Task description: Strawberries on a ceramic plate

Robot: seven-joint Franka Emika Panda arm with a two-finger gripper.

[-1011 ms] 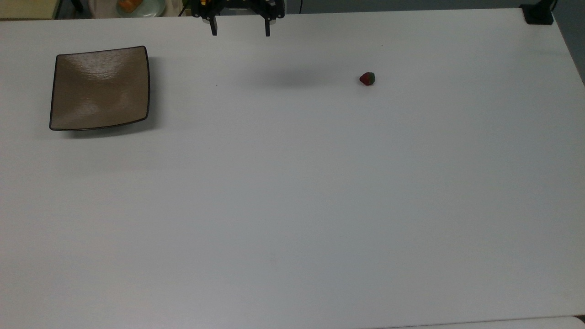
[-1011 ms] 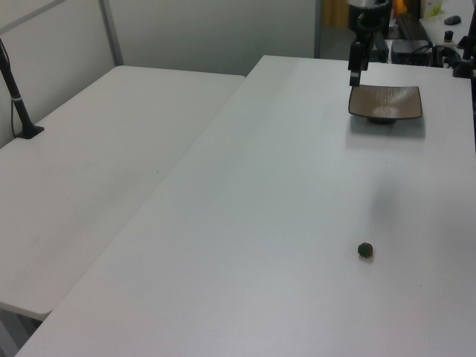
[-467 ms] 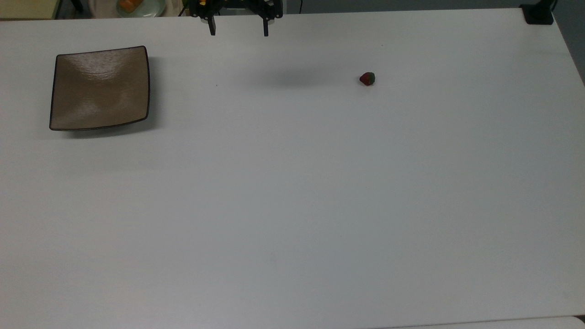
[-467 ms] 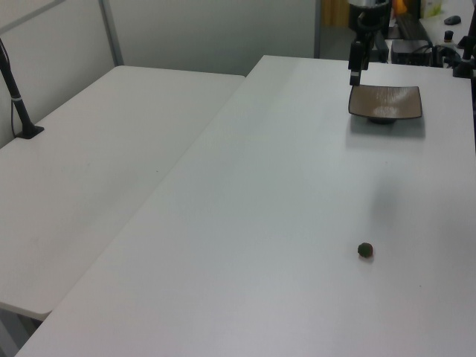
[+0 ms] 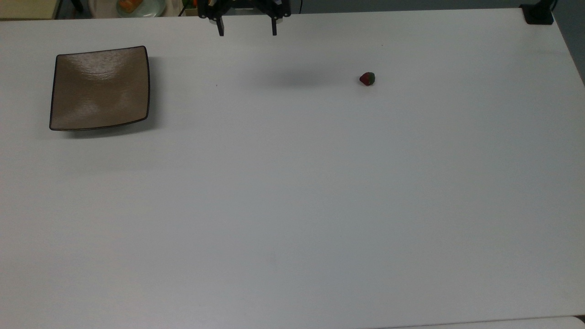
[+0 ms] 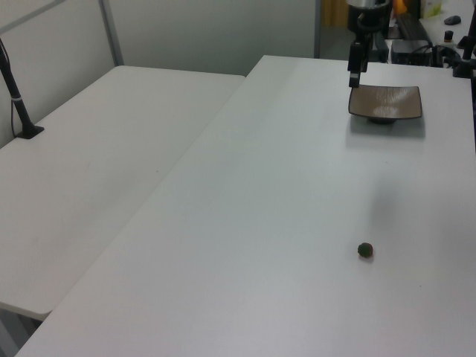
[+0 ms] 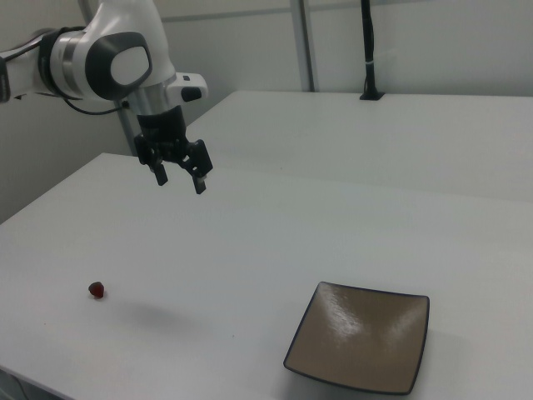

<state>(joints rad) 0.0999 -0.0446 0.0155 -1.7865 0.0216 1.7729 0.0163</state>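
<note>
While most of the white table point(image 5: 292, 205) lies bare along its near side in the top view, the first thing met going farther back is the ceramic plate point(image 5: 99, 87), a square glossy brown-taupe dish with a thin dark rim and slightly upturned corners, sitting flat toward the top view's left with nothing on it. At about the same depth, well apart from the plate toward the top view's right, the strawberry point(image 5: 367, 79) rests directly on the tabletop, a tiny red fruit with a dark green cap turned to the top view's right. A soft shadow falls on the table surface between plate and strawberry, somewhat nearer the fruit. Farther back still, at the far edge of the table in the top view, the gripper point(image 5: 247, 29) hangs in the air above the surface, its two dark fingers point(image 5: 221, 30) pointing downward with a clear gap between them and nothing held. In the right view the gripper point(image 7: 181, 177) hangs from the white arm point(image 7: 104, 62) high over the table, with the strawberry point(image 7: 97, 289) near the right view's left and the plate point(image 7: 360, 347) at the near right. In the left view the strawberry point(image 6: 365, 250) lies near and the plate point(image 6: 385, 103) far, with the gripper point(image 6: 355, 76) just at the plate's left.
</note>
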